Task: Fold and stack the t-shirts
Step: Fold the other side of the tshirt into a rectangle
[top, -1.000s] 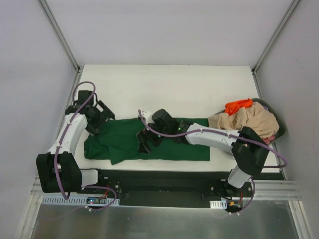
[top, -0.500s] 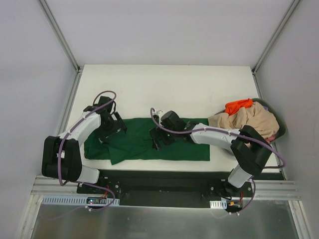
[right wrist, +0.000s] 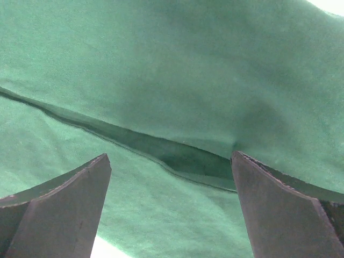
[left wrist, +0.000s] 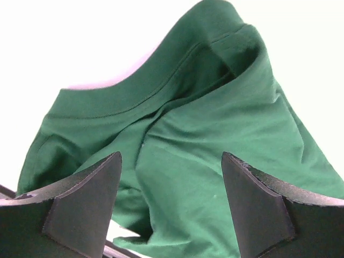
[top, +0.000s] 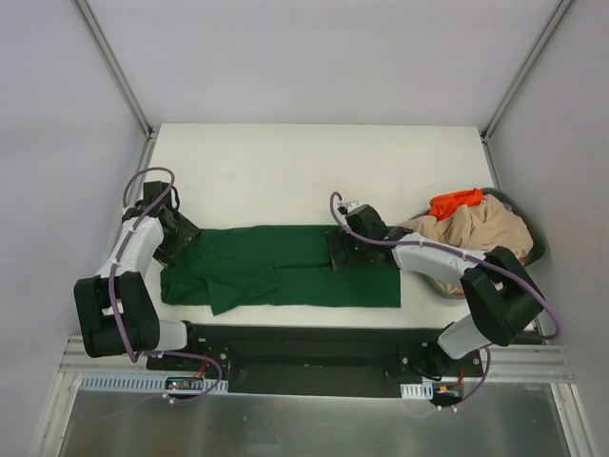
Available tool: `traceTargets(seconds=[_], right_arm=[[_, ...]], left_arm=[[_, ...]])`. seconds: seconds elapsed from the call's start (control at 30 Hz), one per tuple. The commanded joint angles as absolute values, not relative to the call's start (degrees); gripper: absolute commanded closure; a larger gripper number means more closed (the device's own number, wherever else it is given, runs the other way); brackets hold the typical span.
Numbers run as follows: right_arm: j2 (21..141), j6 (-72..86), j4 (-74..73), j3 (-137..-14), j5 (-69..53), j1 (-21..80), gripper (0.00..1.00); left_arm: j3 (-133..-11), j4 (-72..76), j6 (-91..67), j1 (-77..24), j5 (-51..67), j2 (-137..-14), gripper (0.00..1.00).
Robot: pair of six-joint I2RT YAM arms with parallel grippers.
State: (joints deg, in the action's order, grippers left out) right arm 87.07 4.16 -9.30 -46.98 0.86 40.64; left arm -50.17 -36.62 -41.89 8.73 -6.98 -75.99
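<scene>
Left pincer: fingers apart and gripping nothing, poised just over the ribbed neckband of a dark green short-sleeved cloth t-shirt.

Right pincer: fingers spread wide and empty, low over a fold crease near the shirt's opposite end.

Green shirt: lies lengthwise along the near side of the white table, folded into 1 long band. Its left end is rumpled.

Waiting pile: a beige cloth t-shirt and an orange t-shirt are heaped in the dark round basket at the right edge, just beside the right arm.

Risk: the bunched neckband offers several layers. A shallow pinch could catch only 1, dragging the band askew and opening the crease. With 2 arms at opposite ends, uneven pulls would skew the fold.
</scene>
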Motion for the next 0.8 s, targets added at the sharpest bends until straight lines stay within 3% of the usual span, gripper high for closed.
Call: traceTargets(seconds=[0.0, 0.27, 0.43, 0.7, 0.73, 0.77], right_arm=[[87.8, 3.3, -8.6, -47.0, 1.3, 39.6, 0.04], [90.0, 4.0, -8.6, -46.8, -1.5, 35.6, 0.04], [90.5, 3.9, -8.6, -46.8, -1.8, 35.1, 0.04], [90.7, 3.7, -9.4, -46.7, -1.1, 34.3, 0.04], [90.8, 3.7, -9.5, -46.6, -1.1, 34.0, 0.04], [90.8, 3.8, -9.7, -46.6, -1.1, 33.9, 0.04]], left_arm=[[-50.5, -31.0, -38.1, 9.3, -7.0, -78.7, 0.28], [-54.0, -29.3, -36.5, 10.7, -9.2, -86.2, 0.33], [-57.4, -27.2, -35.0, 11.0, -6.4, -90.3, 0.43], [-63.7, -27.4, -33.7, 12.5, -3.4, -96.9, 0.5], [-64.3, -27.4, -33.5, 12.6, -2.7, -98.0, 0.57], [-64.8, -27.4, -33.6, 12.7, -2.1, -98.9, 0.75]])
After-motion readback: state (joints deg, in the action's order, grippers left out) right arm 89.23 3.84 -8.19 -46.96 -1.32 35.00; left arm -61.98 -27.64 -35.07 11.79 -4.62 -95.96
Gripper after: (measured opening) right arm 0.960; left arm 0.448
